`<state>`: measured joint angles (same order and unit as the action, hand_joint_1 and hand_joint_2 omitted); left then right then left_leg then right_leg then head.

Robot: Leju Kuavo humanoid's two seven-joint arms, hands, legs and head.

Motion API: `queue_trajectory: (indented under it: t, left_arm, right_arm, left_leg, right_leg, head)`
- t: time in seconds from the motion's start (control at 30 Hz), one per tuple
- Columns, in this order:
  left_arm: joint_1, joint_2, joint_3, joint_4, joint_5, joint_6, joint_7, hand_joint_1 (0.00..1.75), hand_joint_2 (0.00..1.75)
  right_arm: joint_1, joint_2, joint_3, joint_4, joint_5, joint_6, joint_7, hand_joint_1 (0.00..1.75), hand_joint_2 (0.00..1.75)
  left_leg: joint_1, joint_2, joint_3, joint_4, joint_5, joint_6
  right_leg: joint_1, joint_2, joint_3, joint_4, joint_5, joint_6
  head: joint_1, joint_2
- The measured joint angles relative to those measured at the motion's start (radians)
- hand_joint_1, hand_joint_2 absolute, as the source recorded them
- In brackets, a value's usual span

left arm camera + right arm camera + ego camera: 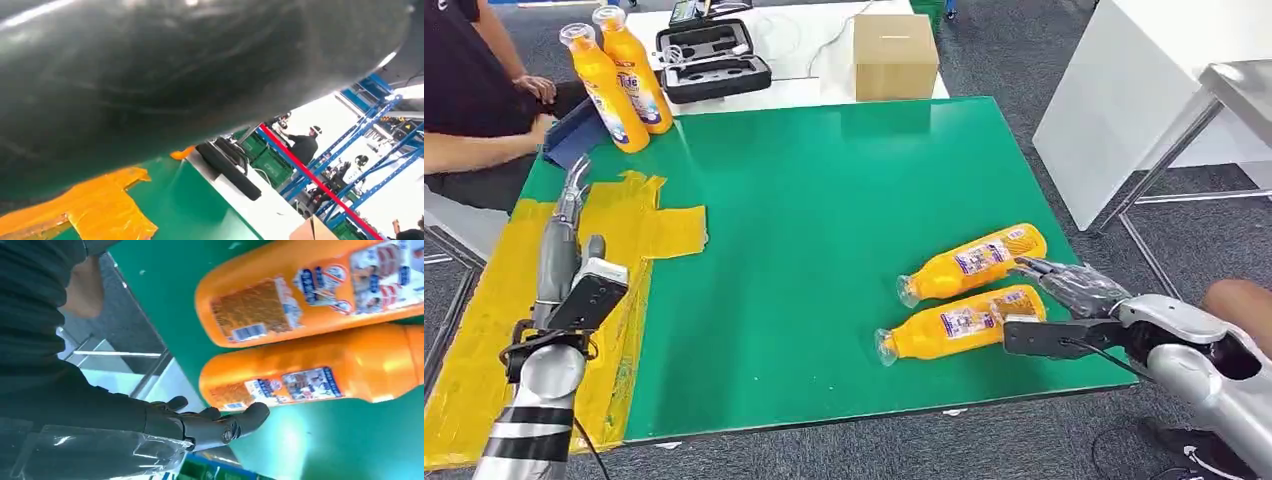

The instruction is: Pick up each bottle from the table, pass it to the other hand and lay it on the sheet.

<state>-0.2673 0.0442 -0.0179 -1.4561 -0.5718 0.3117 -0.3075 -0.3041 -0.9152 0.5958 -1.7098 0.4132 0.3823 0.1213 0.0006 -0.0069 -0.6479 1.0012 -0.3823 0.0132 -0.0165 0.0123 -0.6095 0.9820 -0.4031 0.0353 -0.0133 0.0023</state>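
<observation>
The big green bench (824,250) has a yellow sheet (634,230) on its left side. Two orange bottles (974,262) lie side by side near the right edge. The right hand (1079,288) hovers just above their bases, fingers spread, holding nothing. The left hand (574,190) hovers over the sheet, fingers out straight, holding nothing.

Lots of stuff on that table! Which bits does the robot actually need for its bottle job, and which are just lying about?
Part of the job:
- two lying bottles by the right hand
- two upright bottles at the far corner
- yellow sheet
- left hand over the sheet

Just lying about:
- cardboard box
- open black case
- seated person
</observation>
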Motion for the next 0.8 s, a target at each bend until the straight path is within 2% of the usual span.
queue_trajectory:
  t: [0.33, 0.8]
  left_arm:
    - [-0.003, 0.0, 0.002, 0.0, 0.019, -0.015, -0.001, 0.0, 0.0]
    - [-0.013, 0.0, -0.002, 0.0, 0.032, -0.015, 0.0, 0.0, 0.0]
  right_arm:
    - [0.101, 0.009, -0.016, 0.005, 0.137, -0.006, 0.003, 0.0, 1.75]
    - [0.061, 0.118, 0.023, 0.132, 0.212, -0.022, -0.01, 0.0, 1.75]
  left_leg:
    - [0.0, 0.001, 0.0, 0.0, 0.0, 0.0]
    - [0.0, 0.001, 0.001, 0.0, 0.0, 0.0]
  right_leg:
    - [0.0, 0.0, 0.0, 0.0, 0.0, 0.0]
    - [0.0, 0.0, 0.0, 0.0, 0.0, 0.0]
  head:
    - [0.0, 0.0]
    - [0.0, 0.0]
